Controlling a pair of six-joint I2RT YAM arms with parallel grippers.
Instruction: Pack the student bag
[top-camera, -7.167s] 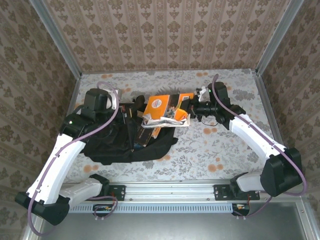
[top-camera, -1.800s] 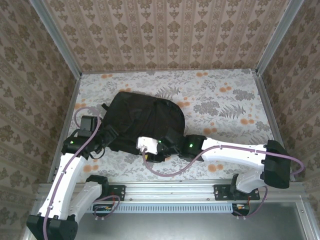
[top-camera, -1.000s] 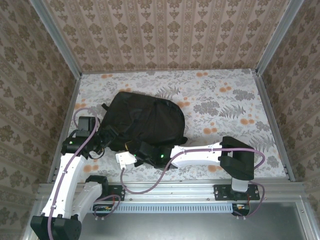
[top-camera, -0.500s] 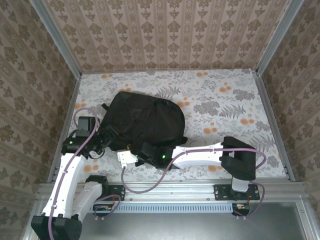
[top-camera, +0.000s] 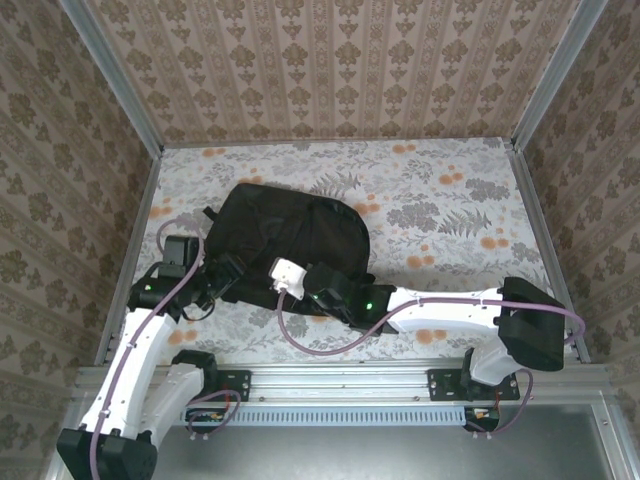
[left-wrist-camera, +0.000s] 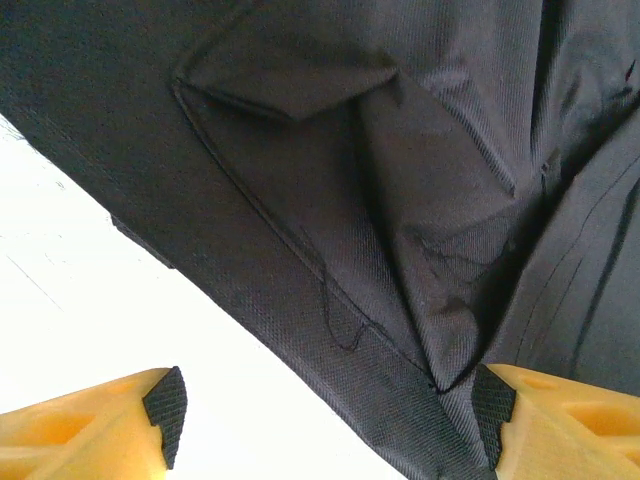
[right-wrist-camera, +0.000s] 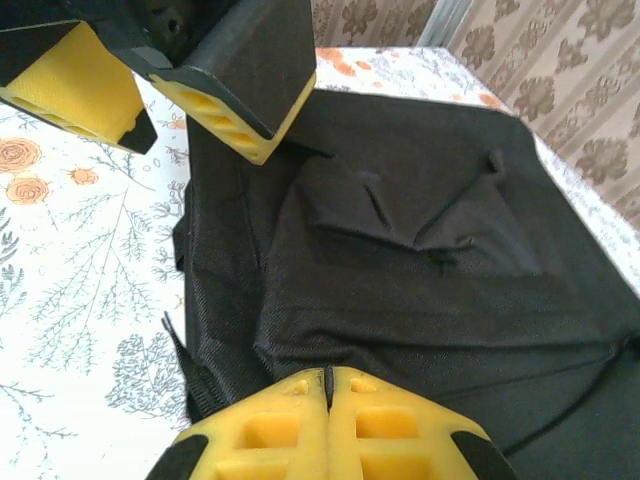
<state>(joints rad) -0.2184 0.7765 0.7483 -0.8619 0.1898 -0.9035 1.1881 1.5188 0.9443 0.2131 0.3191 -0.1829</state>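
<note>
Right wrist view: the right fingers (right-wrist-camera: 270, 430) are pressing fully together, empty, just short of the student bag (right-wrist-camera: 420, 250). Beyond them the bag is lying flat and closed on the tabletop (right-wrist-camera: 70, 290), and farther on the left fingers (right-wrist-camera: 235, 110) are hovering wide apart at its edge. Packing is looking finished, but the next move is probably calling for the right arm to reach back to the bag's near edge.

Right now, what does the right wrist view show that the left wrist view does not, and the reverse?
Right wrist view: the flowers on the table, the patterned wall, the shut right tool, and the open left tool from outside. Left wrist view: a close folded crease in the fabric between the left tool's open fingers. Both: the black bag.
</note>
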